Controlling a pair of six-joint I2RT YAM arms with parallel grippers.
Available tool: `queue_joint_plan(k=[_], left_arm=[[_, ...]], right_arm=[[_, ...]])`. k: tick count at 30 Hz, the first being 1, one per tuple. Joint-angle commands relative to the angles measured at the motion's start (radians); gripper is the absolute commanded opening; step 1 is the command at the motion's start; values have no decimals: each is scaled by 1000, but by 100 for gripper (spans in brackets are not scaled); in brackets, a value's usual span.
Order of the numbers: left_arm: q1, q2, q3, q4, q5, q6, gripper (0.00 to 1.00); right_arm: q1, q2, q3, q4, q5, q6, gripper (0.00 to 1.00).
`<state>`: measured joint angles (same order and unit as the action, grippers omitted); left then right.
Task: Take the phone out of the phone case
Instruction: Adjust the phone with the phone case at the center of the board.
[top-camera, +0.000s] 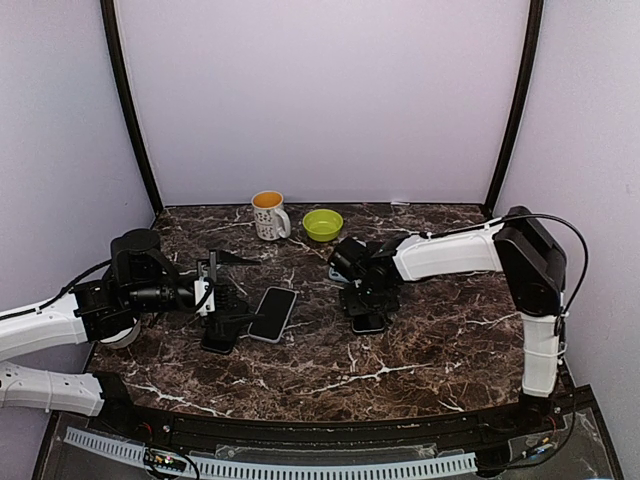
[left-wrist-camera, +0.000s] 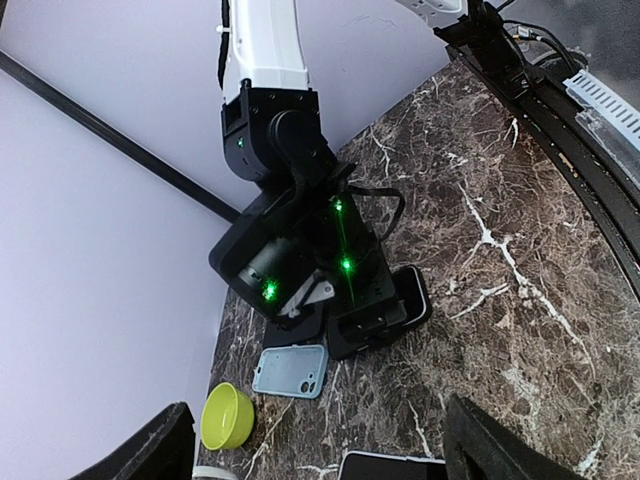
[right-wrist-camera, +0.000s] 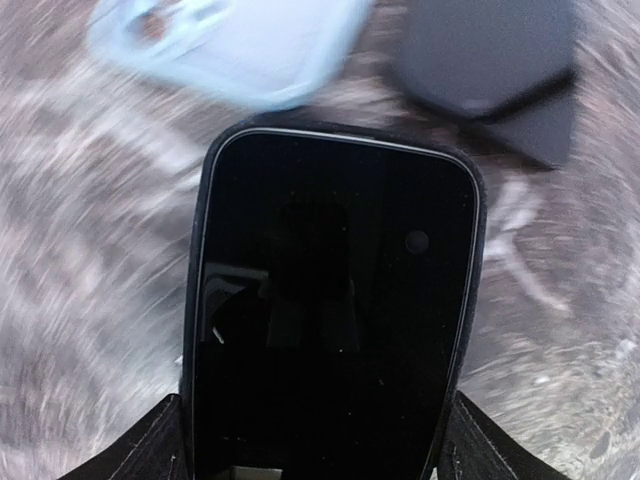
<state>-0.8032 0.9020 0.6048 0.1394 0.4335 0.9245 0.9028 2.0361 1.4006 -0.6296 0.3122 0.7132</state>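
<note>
Marble table (top-camera: 440, 350), purple walls; left gripper (left-wrist-camera: 320, 420) is hovering left of the green bowl (top-camera: 322, 224), nearer the bases, fingers wide apart, empty. Near-right of the bowl the phone (right-wrist-camera: 330, 280) is lying in its black phone case (right-wrist-camera: 193, 300). The right gripper (right-wrist-camera: 318, 440) is straddling it; clamped or not, cannot tell. Step looks like grasping; next calls for holding the case while peeling. Right wrist view is blurring, and in the top view the gripper is hiding most of the phone.

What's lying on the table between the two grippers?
A pale-edged phone lies screen up between the left gripper and right gripper, clearest in the top view.
</note>
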Motion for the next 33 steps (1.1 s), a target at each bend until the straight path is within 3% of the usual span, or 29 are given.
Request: queue_joint_plan(k=[1,6,14,17,24,33], left_arm=[[-2,3,7,-8,22,2,88],[-2,6,6,-8,24,0,88],[-4,20,5,-7,19,3,88],[-5,23,3,-7,13,5,88],[-6,23,3,-4,9,6,88],[-6,28,0,-3,4,6,88]], right_arm=[[83,-29,-65,24,-177,-271,83],[88,-79,-130,0,-123,-332,98],[92,-87,-135,16,-265,-113,99],[107,-77,-144,-10,-223,-6,99],[160,-29,-138,-53,-84,142,89],[191,42,-152,-68,-36,161,81]])
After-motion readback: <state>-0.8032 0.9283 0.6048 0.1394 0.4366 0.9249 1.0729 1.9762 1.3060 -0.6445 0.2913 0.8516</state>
